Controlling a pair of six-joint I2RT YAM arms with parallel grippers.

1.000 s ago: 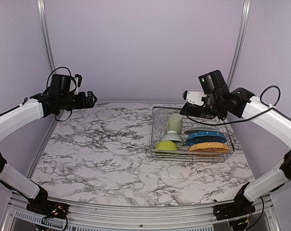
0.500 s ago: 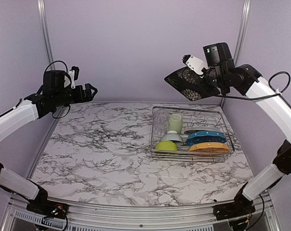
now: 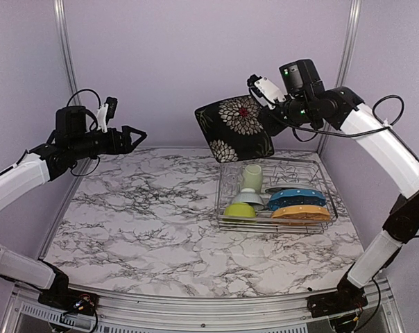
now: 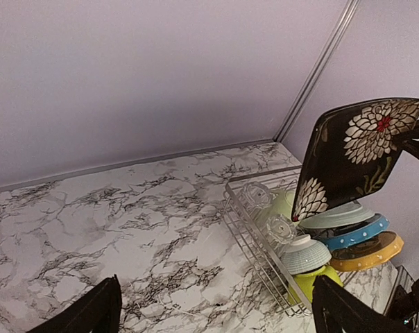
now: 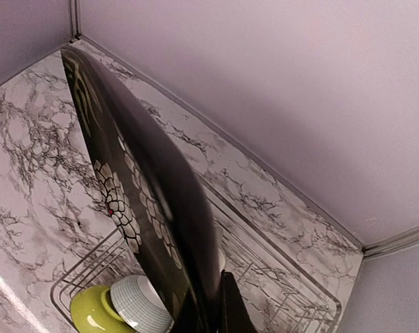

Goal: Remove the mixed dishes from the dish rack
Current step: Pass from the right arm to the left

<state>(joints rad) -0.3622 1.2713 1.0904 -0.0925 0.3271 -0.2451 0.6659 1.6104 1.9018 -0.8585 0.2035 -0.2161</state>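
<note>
From above, the right gripper is clenched on the right edge of one dark square plate, held tilted in the air over the far left corner of the dish rack. The rack holds one lime green bowl, one small white bowl, one pale green mug, one blue dotted plate and one orange plate. The left gripper hangs far left, well apart.

The left wrist view shows its two fingers spread wide, released.

The right wrist view shows the plate edge-on above two bowls.
</note>
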